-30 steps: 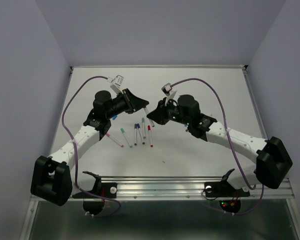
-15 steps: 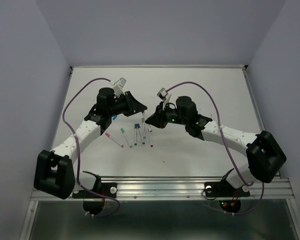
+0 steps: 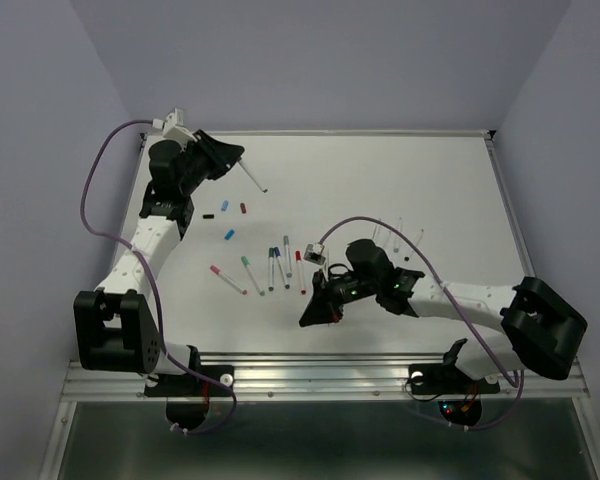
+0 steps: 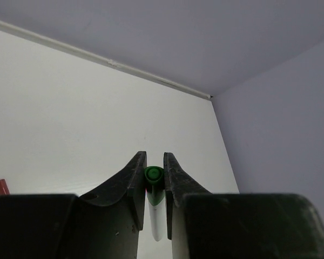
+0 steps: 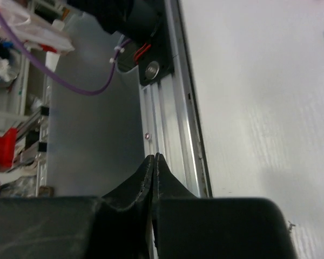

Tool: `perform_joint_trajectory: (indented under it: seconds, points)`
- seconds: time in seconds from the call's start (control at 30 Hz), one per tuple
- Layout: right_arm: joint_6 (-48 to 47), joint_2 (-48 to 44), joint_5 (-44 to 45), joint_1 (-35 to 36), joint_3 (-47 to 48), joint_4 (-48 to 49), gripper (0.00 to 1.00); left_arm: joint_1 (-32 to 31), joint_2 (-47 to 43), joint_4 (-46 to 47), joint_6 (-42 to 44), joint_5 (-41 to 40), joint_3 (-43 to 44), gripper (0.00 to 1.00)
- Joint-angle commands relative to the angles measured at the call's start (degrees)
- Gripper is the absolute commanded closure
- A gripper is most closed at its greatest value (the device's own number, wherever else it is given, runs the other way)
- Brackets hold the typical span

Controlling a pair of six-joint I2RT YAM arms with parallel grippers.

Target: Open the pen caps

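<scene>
Left pincer (image 3: 235, 158) grips thin white plastic pen with green end (image 3: 254, 180), upper left, pointing down-right | right pincer (image 3: 308, 316) pressed shut, I see nothing inside, lower middle | row of white pens (image 3: 273, 265) on bench (image 3: 430, 180) lies up-left, nearest my right arm.

We found the top view evenly lit by soft light from overhead. The white table (image 3: 380, 180) was bright but free of glare, and the arms (image 3: 150, 240) threw only faint, diffuse shadows. The small pens (image 3: 271, 268) near the centre were coarsely resolved. In the left wrist view, the left gripper (image 4: 154, 159) at 6 o'clock was dark and slightly soft, as was the pen (image 4: 156, 218) it clamped, while the wall seam (image 4: 97, 56) toward 11 o'clock was crisp. In the right wrist view, the closed right gripper (image 5: 154, 157) at 6 o'clock was a blurred, underexposed mass. The table at 3 o'clock was nearly washed out, with a soft grey shadow at 4 o'clock.
</scene>
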Motion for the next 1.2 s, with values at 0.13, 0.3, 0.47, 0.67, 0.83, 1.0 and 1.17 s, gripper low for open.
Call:
perform_joint_trajectory:
  seconds: [0.13, 0.3, 0.47, 0.67, 0.83, 1.0, 1.17]
  points:
    - [-2.3, -4.1, 24.3, -2.5, 8.1, -4.6, 0.90, -0.2, -3.3, 4.7, -1.6, 5.7, -4.4, 1.00]
    - [-5.6, -0.9, 33.4, -5.4, 16.2, -4.7, 0.35, -4.3, -7.8, 5.5, -2.7, 7.3, -10.7, 1.00]
    - [-9.7, 4.2, 34.2, -6.6, 26.4, -7.2, 0.30, -8.8, -10.9, 5.7, -3.8, 5.8, -13.6, 1.00]
    - [-11.9, 9.3, 34.9, -7.1, 33.1, -8.6, 0.33, -11.0, -13.1, 5.8, -4.6, 5.5, -14.9, 1.00]
    - [-11.0, 11.7, 31.4, -7.1, 35.7, -8.5, 0.62, -11.5, -13.4, 6.4, -5.1, 5.6, -15.1, 1.00]
    - [-10.3, 12.7, 29.3, -7.1, 34.9, -8.4, 0.99, -11.7, -12.7, 7.8, -5.3, 6.4, -15.4, 1.00]
    - [-9.4, 9.1, 28.0, -7.1, 25.1, -9.1, 0.99, -9.9, -8.1, 8.5, -2.8, 3.8, -12.7, 1.00]
